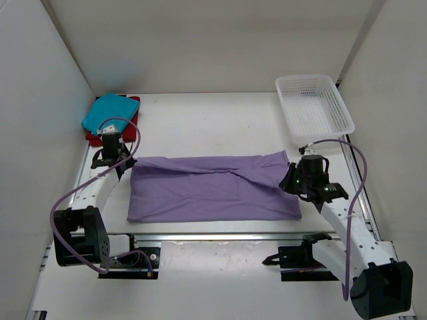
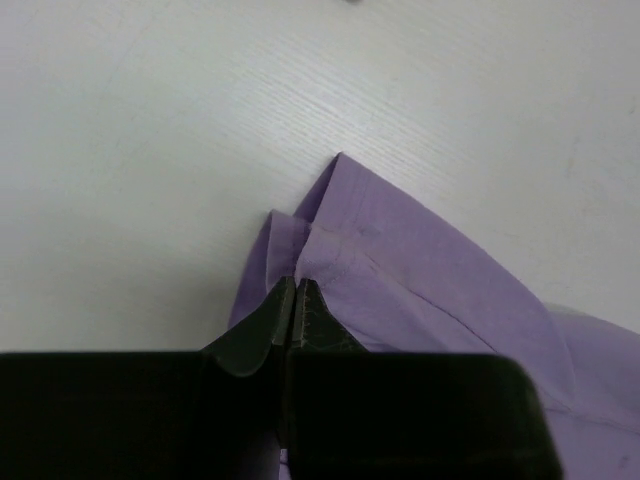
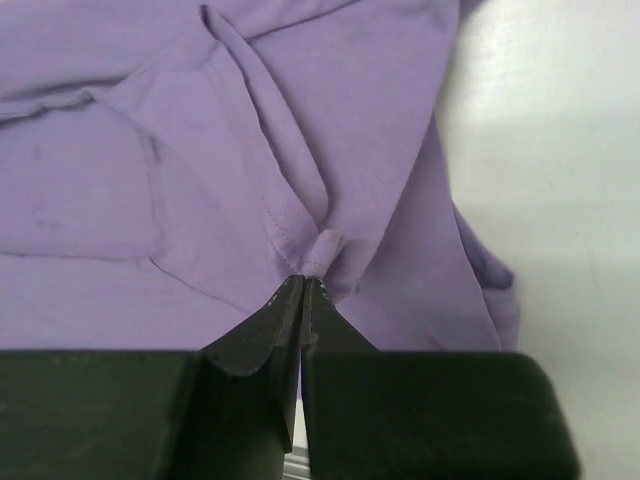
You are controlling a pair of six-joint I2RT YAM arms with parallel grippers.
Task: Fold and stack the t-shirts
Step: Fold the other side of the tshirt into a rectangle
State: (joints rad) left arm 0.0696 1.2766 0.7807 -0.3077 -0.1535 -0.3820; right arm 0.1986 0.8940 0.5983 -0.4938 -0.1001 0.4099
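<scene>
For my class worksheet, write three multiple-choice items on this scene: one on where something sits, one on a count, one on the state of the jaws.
1. Where is the white basket?
A) far right corner of the table
B) near left corner
C) on top of the spread shirt

2. How many t-shirts are in view?
A) two
B) three
C) four

3. Both arms' jaws are:
A) open above the cloth
B) shut on the purple t-shirt
C) shut on the basket

Key:
1 A: the top view shows it at the far right.
2 B: the purple one is spread out, and the teal t-shirt lies on the red t-shirt at the far left.
3 B: each wrist view shows closed jaws pinching purple cloth.
</scene>
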